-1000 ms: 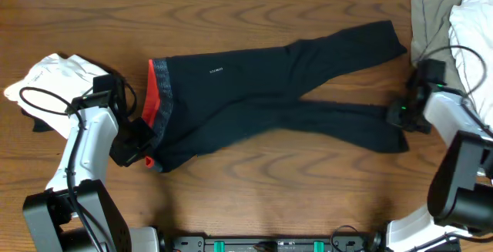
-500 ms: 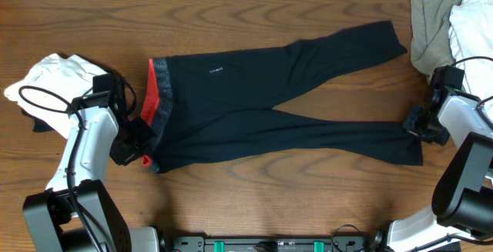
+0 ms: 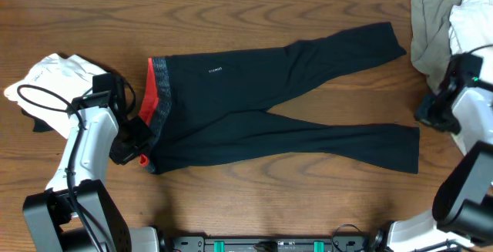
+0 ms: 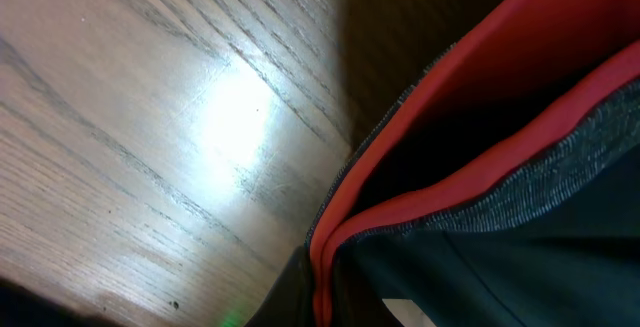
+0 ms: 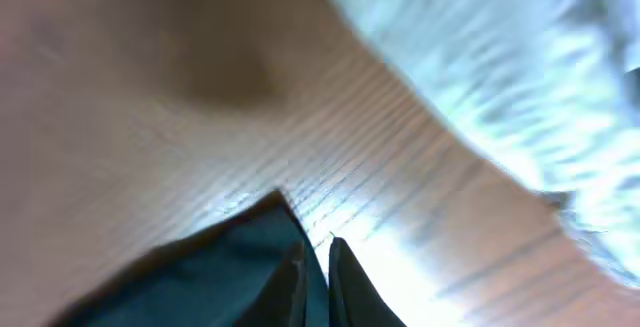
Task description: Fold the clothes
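Observation:
The black trousers (image 3: 254, 105) lie flat on the table, with the grey and red waistband (image 3: 158, 90) at the left and both legs running right. My left gripper (image 3: 139, 150) is shut on the lower corner of the waistband. In the left wrist view the red edge (image 4: 480, 77) runs down between my fingers (image 4: 320, 302). My right gripper (image 3: 428, 117) hangs just beyond the lower leg's hem (image 3: 408, 148). In the blurred right wrist view it (image 5: 317, 252) is open by a sliver, over the hem corner (image 5: 220, 277), with nothing visibly pinched.
A white shirt (image 3: 54, 78) lies crumpled at the left, beside my left arm. A heap of grey-beige and white garments (image 3: 454, 21) fills the back right corner, close behind my right arm; the white cloth (image 5: 500, 77) shows there too.
My right gripper dragged the lower leg rightward until it lay straight. It then moved off the hem toward the back right, parting slightly. The left gripper has not moved.

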